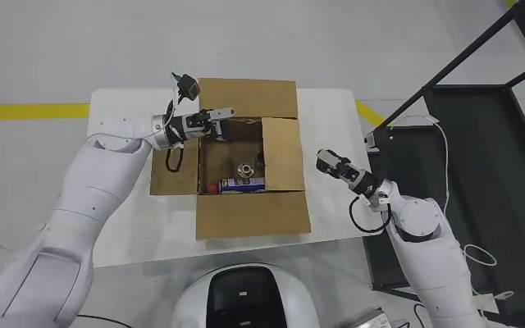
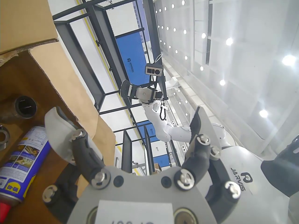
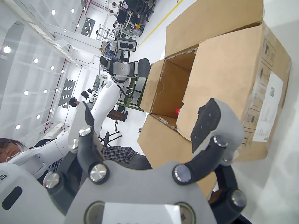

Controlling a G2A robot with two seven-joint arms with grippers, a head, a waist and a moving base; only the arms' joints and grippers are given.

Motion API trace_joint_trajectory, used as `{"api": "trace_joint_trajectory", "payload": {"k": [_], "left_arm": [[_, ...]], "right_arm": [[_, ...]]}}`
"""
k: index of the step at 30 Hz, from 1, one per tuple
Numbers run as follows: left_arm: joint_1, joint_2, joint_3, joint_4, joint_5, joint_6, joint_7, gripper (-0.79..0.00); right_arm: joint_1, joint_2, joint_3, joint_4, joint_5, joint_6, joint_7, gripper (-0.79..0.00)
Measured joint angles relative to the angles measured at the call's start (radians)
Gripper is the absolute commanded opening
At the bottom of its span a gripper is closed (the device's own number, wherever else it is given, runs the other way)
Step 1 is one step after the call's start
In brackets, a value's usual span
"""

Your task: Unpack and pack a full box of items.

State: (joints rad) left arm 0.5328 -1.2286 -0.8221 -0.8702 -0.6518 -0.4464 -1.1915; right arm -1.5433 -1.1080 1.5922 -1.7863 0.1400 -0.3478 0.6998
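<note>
i judge unpacking unfinished: spray can (image 1: 242, 185), metal fitting (image 1: 244, 170) inside open box (image 1: 254, 217); left gripper (image 1: 225, 112) at rim, right gripper (image 1: 323, 157) alongside, jaws spread, empty.

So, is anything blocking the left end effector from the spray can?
Nothing visible does. The left end effector hangs open at the far edge of the open brown cardboard box, and the blue spray can with a red cap lies uncovered on its floor. A grey metal cylinder sits beside the can, not on it.
</note>
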Motion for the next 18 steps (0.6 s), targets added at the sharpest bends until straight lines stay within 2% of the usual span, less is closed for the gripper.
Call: {"api": "trace_joint_trajectory", "payload": {"k": [3, 7, 13, 18], "left_arm": [[0.016, -0.008, 0.018, -0.033, 0.025, 0.026, 0.037, 0.000], [0.012, -0.048, 0.093, -0.044, 0.051, 0.071, 0.086, 0.000], [-0.047, -0.129, 0.218, 0.071, 0.143, 0.110, 0.194, 0.000], [-0.081, -0.181, 0.273, 0.176, 0.192, 0.121, 0.223, 0.000]], "right_arm": [[0.000, 0.000, 0.001, -0.001, 0.000, 0.004, -0.005, 0.000], [-0.002, 0.002, 0.028, -0.006, 0.027, 0.025, -0.028, 0.000], [-0.027, 0.006, 0.075, 0.007, 0.054, 0.033, -0.044, 0.000], [-0.051, 0.007, 0.091, 0.004, 0.081, 0.038, -0.040, 0.000]]}}
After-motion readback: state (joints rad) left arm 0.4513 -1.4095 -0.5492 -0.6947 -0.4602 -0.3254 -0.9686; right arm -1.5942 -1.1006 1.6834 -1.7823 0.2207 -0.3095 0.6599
